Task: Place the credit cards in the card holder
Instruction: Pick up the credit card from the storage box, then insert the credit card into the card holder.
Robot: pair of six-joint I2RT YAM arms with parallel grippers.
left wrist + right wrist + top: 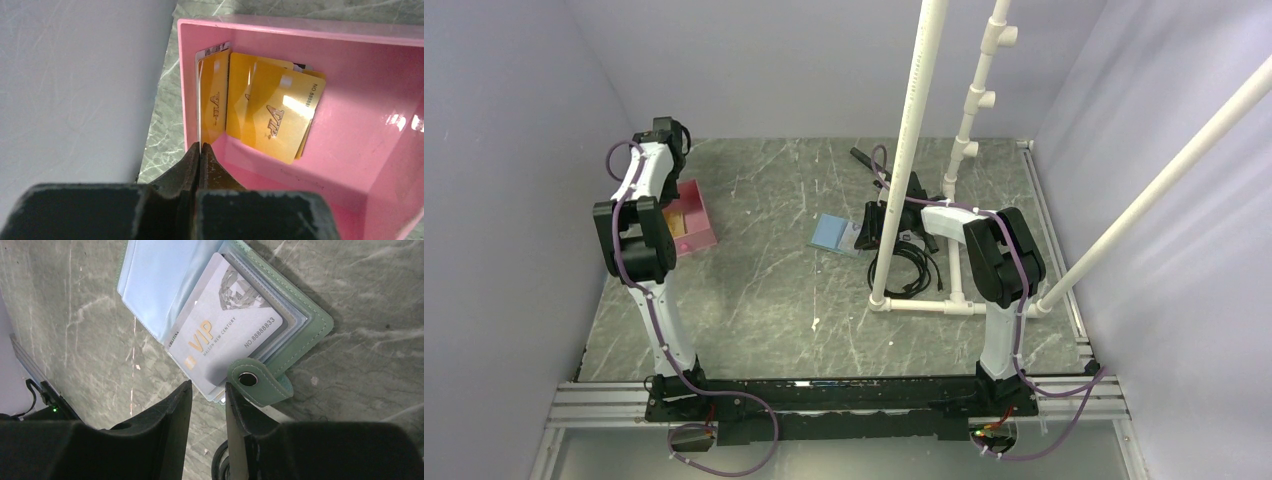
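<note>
The card holder [310, 322] lies open on the grey surface [75, 315]. It is green outside and pale blue inside. One silver credit card [225, 335] with "VIP" on it lies on the clear pockets. I cannot tell if it is slid into a pocket. The holder has one closure tab [256, 382], and it sticks out at a corner.

The right pincer [207, 387] hangs just beside the card holder, next to that tab. Its two fingers stand a little apart, with a narrow gap. Nothing is between them.

Well to the left of the card holder is one pink tray [300, 30]. In it I can count three gold credit cards [277, 112]. Two lean against a tray wall, one partly over the other. The third, the upright gold card [214, 100], stands on its edge against another tray wall. Edges of more cards peek out behind these, but I cannot count them.

The left pincer [200, 150] is squeezed shut on the thin edge of the upright gold card.

Just to the right of the card holder stand one white pipe frame [914, 150] and some black cables [914, 265].
</note>
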